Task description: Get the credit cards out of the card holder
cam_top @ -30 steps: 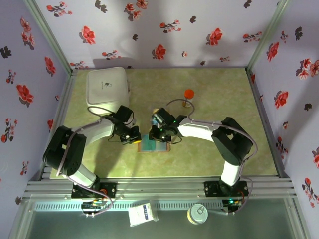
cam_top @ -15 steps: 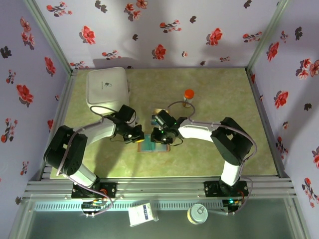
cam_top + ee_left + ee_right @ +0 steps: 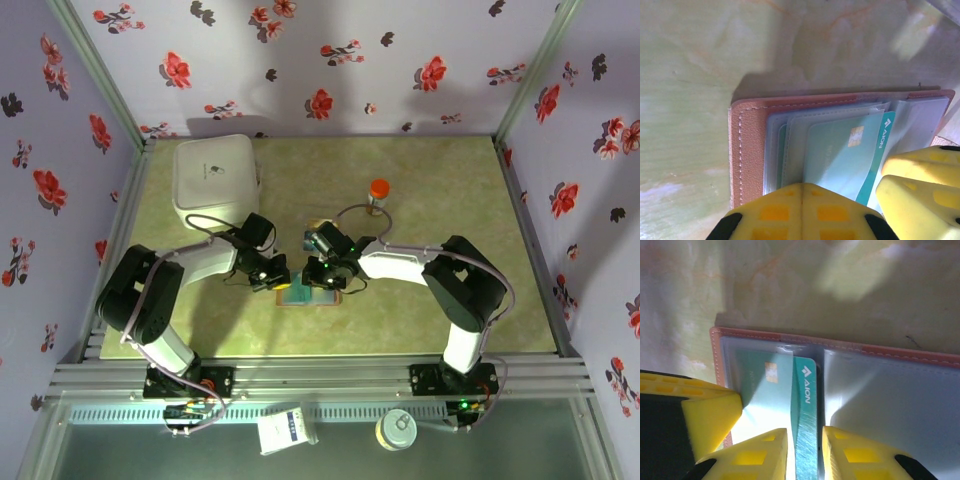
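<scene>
From above, the card holder lay open on the table near the front middle. The left gripper was at its left edge and the right gripper over its middle. A small blue and yellow item lay just behind it, with the white box and the orange-capped bottle well apart behind.

The left wrist camera showed the left gripper with its fingers pressed together at the card holder's brown border, over the clear sleeves that held the teal card.

The right wrist camera showed the right gripper part open around the teal card's striped edge, beside the centre fold.
</scene>
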Robot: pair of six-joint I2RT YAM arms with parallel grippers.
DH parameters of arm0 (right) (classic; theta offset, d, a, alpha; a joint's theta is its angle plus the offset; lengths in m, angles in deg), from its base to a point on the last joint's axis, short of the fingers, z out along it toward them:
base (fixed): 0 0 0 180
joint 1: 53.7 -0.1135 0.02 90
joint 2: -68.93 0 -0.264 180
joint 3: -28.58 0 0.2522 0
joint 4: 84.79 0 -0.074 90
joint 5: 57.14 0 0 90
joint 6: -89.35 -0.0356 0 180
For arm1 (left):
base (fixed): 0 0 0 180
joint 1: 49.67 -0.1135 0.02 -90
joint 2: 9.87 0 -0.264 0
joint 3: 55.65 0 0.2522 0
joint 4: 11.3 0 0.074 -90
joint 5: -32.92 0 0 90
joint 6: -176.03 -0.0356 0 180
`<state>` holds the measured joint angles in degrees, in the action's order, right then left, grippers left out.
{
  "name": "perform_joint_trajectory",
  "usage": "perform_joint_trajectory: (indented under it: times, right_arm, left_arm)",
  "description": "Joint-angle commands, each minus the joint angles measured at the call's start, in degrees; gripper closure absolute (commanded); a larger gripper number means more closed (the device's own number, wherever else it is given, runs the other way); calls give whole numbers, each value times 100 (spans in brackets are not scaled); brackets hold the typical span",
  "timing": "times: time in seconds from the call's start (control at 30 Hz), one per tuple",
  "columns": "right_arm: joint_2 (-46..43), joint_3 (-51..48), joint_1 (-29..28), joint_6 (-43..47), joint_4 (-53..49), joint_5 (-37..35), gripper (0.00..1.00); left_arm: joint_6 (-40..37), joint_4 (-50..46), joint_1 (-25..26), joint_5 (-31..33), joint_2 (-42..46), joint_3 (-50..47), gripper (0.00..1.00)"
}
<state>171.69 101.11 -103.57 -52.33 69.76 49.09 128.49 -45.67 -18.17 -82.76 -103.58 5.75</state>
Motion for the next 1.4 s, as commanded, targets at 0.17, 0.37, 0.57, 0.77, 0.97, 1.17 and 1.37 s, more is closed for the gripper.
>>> perform_joint_trajectory:
  times: [0.17, 0.37, 0.57, 0.77, 0.97, 1.17, 1.37]
  right_arm:
    - [165, -130, 49, -128, 237, 152, 75]
    - [100, -170, 55, -101, 93, -11, 75]
    - [128, -200, 74, -86, 175, 48, 75]
    - [112, -295, 83, -265, 559, 290, 77]
    - [-73, -448, 124, -435, 901, 413, 79]
    - [-157, -764, 212, -758, 1561, 639, 82]
    - [-299, -920, 253, -817, 1651, 602, 85]
  left_arm:
    - [-75, -293, 31, 141, -187, 22, 100]
    - [-84, -333, 32, 185, -156, 11, 100]
    - [-82, -331, 31, 185, -138, 10, 100]
    - [-89, -351, 31, 186, -156, 26, 100]
    - [-100, -366, 31, 186, -177, 44, 100]
    - [-124, -397, 31, 179, -209, 96, 100]
    - [-115, -393, 36, 176, -218, 88, 100]
